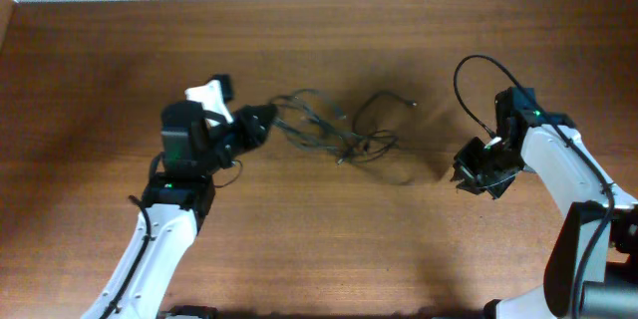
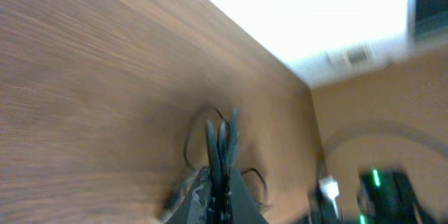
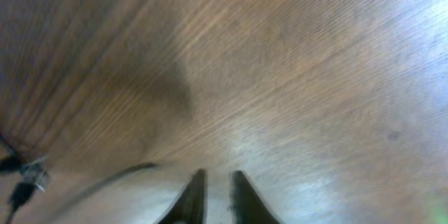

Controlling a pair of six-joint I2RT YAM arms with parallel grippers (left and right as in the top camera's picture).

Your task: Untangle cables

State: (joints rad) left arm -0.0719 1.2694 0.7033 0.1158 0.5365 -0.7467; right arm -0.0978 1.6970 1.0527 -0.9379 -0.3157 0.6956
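Note:
The cables (image 1: 329,130) lie as a loose tangle of thin black cords in the middle of the wooden table, one loop with a plug end reaching right. My left gripper (image 1: 267,120) is at the tangle's left end, shut on several strands. In the left wrist view the cables (image 2: 222,133) run straight out from between the closed left gripper (image 2: 222,173). My right gripper (image 1: 465,173) is right of the tangle and apart from it. In the right wrist view the right gripper (image 3: 217,176) has a narrow gap showing bare wood, and a cable plug (image 3: 24,176) lies far left.
The table (image 1: 319,249) is brown wood, its far edge along a pale wall. A thicker black arm cable (image 1: 467,85) loops up beside the right arm. The table's far edge (image 2: 280,59) also shows in the left wrist view.

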